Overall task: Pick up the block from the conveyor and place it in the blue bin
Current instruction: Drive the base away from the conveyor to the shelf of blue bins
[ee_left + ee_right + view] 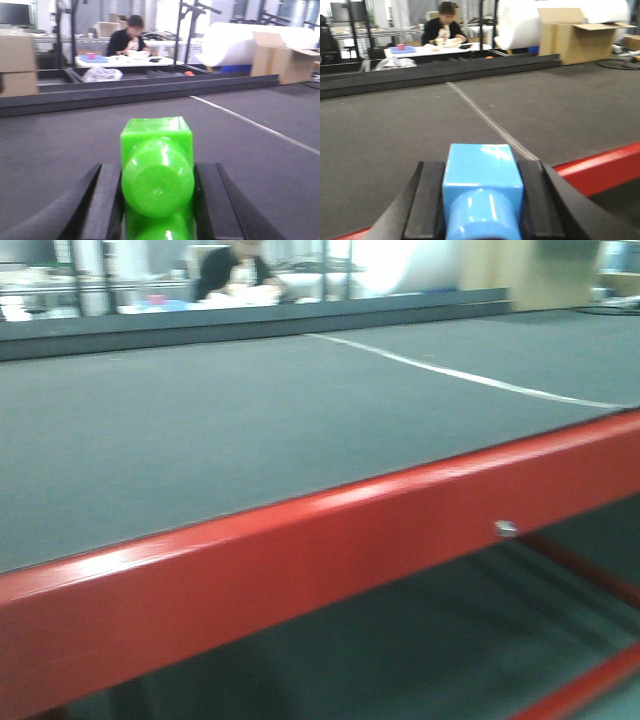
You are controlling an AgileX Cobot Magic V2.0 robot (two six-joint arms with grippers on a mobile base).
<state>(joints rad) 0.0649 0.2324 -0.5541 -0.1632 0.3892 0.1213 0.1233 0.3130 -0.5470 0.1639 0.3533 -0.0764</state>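
Since both blocks sit squeezed between dark fingers [105,200], I judge the grabbing is done: the left pincer [157,172] is closed on a green block [156,150], the right pincer [482,172] on a blue block [481,165], both held at the conveyor [250,430] ready for carrying. The blue bin appears in no view, so I cannot tell what it holds.
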